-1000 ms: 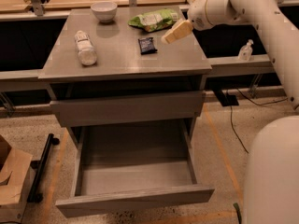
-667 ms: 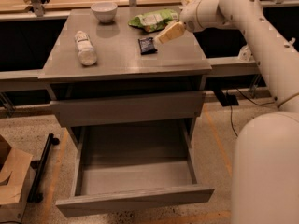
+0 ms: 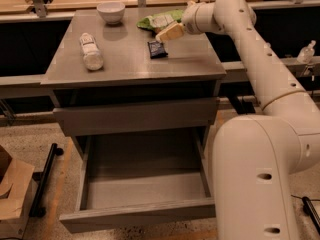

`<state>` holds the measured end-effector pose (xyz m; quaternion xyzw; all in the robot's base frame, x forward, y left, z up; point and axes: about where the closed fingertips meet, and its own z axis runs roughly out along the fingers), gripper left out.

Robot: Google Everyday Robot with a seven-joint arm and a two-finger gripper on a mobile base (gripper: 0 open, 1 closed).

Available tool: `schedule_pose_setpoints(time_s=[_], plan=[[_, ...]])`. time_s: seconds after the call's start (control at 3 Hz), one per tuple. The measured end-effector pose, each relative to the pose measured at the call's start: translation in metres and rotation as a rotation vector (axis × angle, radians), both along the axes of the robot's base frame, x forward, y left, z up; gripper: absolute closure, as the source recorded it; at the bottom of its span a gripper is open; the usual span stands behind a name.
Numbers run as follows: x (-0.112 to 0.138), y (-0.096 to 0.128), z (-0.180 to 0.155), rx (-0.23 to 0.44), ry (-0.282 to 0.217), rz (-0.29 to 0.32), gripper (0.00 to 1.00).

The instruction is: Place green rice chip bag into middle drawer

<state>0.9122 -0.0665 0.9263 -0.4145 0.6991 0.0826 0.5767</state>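
Green rice chip bag lies flat at about 1 o'clock on the grey cabinet top, not yet lifted, as the robot's gripper hangs just beside its near edge at the bag's 5 o'clock. Whether the claw is wide or narrow cannot be told from this view. The bag looks light, crinkly and soft, likely to buckle and slide on the smooth top, so a pinch on a crimped end or a raised fold seems safer than one on the puffed middle. A small black packet sits at the bag's 6 o'clock, close to the approach; a white bowl stands at its 9 o'clock and a white bottle lies well apart towards 8 o'clock. The middle drawer stands pulled open below. Against a second earlier, the gripper has travelled towards 9 o'clock, closing on the bag, which has not shifted.
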Motion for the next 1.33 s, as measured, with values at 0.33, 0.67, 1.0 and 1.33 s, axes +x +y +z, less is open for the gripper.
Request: schedule_pose_setpoints(time_s=[0.33,0.67,1.0,1.33], plan=[[0.032,0.002,0.003,0.078,-0.02,-0.083,0.0],[0.033,0.003,0.004,0.09,-0.016,-0.087,0.0],[0.036,0.005,-0.002,0.084,-0.001,-0.092,0.0],[0.047,0.003,-0.006,0.119,-0.001,-0.132,0.0]])
